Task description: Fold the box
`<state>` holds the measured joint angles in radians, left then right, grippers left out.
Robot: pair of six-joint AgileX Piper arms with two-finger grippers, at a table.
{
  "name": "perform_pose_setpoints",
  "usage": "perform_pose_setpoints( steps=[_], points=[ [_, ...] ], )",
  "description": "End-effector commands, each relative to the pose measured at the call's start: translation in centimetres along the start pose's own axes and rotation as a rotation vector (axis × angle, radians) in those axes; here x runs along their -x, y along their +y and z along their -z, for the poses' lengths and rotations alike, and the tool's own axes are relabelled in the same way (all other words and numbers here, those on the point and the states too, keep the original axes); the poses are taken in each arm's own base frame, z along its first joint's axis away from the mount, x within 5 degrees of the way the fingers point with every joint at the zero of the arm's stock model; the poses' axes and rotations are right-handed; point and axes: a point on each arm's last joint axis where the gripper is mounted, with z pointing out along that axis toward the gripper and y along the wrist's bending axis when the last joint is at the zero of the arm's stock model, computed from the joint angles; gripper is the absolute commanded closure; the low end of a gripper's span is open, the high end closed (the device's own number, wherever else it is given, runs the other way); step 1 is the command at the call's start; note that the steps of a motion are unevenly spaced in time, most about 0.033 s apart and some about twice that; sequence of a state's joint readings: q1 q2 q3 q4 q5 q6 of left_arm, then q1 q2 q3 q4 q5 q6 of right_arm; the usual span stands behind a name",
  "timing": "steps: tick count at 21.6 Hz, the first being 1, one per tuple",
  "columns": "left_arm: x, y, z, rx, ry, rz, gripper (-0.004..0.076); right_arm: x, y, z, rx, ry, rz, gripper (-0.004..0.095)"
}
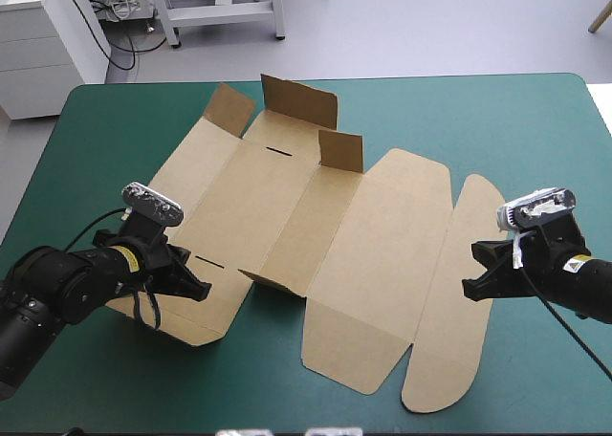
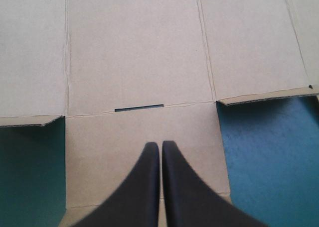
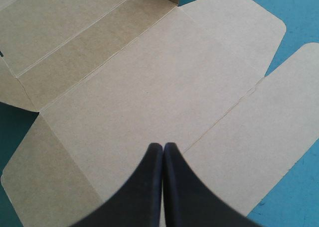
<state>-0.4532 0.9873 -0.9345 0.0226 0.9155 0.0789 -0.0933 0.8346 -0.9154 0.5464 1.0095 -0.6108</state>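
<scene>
The brown box (image 1: pixel 287 207) lies spread out as a cut sheet across the middle of the teal-green table (image 1: pixel 535 130). Three flaps (image 1: pixel 300 101) stand up along its far side; the lid panel (image 1: pixel 382 264) and a rounded flap (image 1: pixel 454 293) lie flat at the right. My left gripper (image 1: pixel 196 278) hovers shut over the sheet's near left flap. In the left wrist view that gripper (image 2: pixel 160 144) points at a narrow slot (image 2: pixel 139 108) in the board. My right gripper (image 1: pixel 475 269) is shut over the rounded flap's left edge. Its tips (image 3: pixel 163 145) sit over a crease in the lid (image 3: pixel 149 87).
Bare teal-green cover (image 2: pixel 269 152) shows on both sides of the flap under my left gripper. A white cabinet (image 1: pixel 43 44) stands beyond the table's far left corner. The table's near edge runs close behind both arms.
</scene>
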Motion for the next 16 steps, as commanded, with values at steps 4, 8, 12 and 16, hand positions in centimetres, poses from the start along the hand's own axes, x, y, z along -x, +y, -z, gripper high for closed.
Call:
perform_pose_setpoints(
  steps=[4,8,12,16],
  points=[
    [0.83,0.35,1.06,0.038,-0.062,0.029,0.0731,0.57,-0.07,0.67,-0.029,-0.006,0.033,0.0929],
    [0.83,0.31,1.06,0.033,-0.062,0.033,0.0731,0.56,-0.08,0.67,-0.030,-0.006,0.034,0.0929],
    [0.83,0.31,1.06,0.033,-0.062,0.030,0.0731,0.56,-0.08,0.67,-0.030,-0.005,0.038,0.0929],
    [0.83,0.31,1.06,0.033,-0.062,0.030,0.0731,0.55,-0.09,0.67,-0.031,-0.004,0.046,0.0927]
  ],
)
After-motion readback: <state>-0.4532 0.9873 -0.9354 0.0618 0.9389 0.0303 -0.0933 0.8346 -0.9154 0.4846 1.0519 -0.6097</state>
